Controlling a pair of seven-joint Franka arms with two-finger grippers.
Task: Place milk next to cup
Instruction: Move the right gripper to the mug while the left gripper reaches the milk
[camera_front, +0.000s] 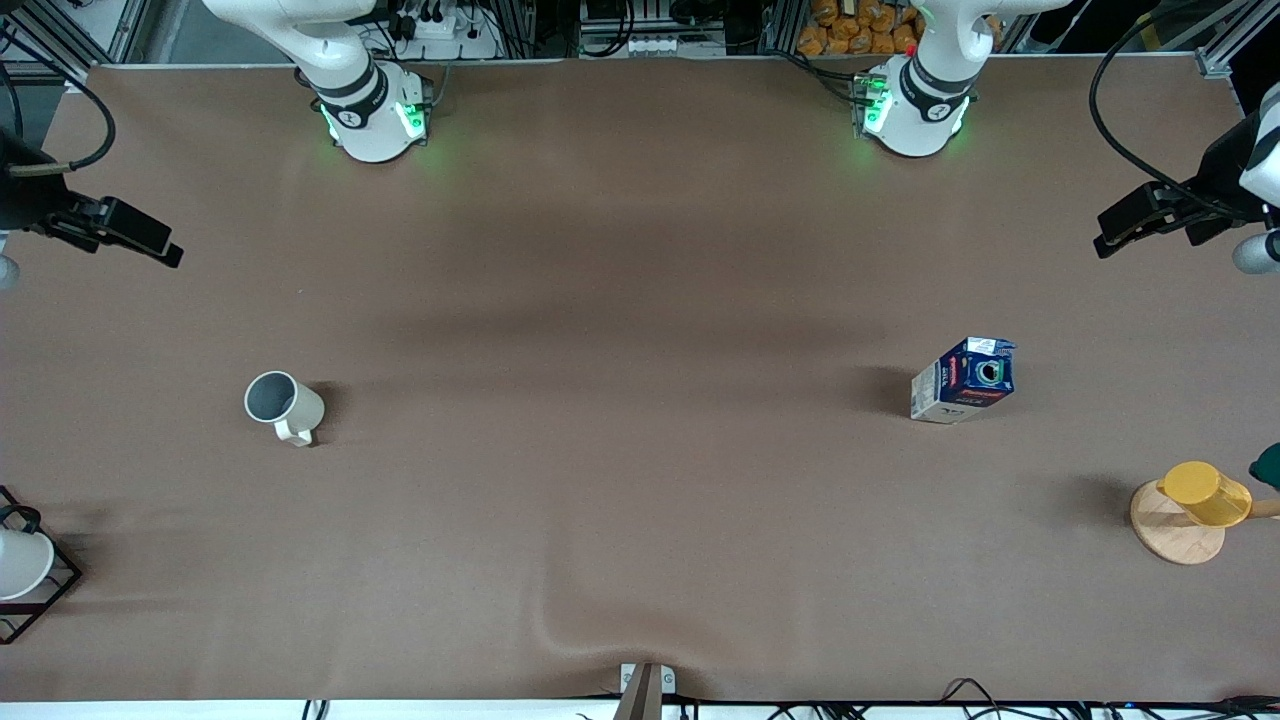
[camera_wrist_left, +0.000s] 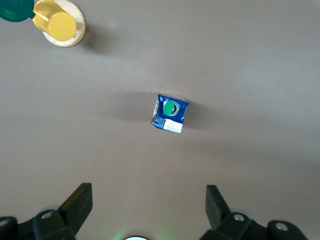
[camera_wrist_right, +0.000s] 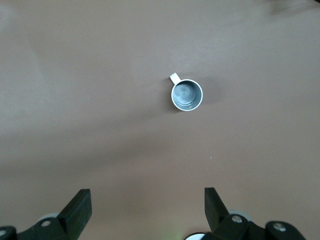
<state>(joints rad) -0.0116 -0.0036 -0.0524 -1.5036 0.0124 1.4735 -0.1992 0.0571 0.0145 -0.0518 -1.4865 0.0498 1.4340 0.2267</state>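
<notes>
The milk (camera_front: 962, 380), a blue carton with a red band and a white lower part, stands upright toward the left arm's end of the table. It also shows in the left wrist view (camera_wrist_left: 170, 113). The cup (camera_front: 283, 405), off-white with a grey inside, stands upright toward the right arm's end and shows in the right wrist view (camera_wrist_right: 187, 95). My left gripper (camera_front: 1110, 232) (camera_wrist_left: 148, 200) is open and empty, high over the table's left-arm end. My right gripper (camera_front: 160, 243) (camera_wrist_right: 147, 202) is open and empty, high over the right-arm end.
A yellow cup (camera_front: 1205, 493) hangs on a wooden stand with a round base, nearer the front camera than the milk, with a green object (camera_front: 1268, 465) beside it. A white cup in a black wire rack (camera_front: 20, 565) stands at the right arm's end.
</notes>
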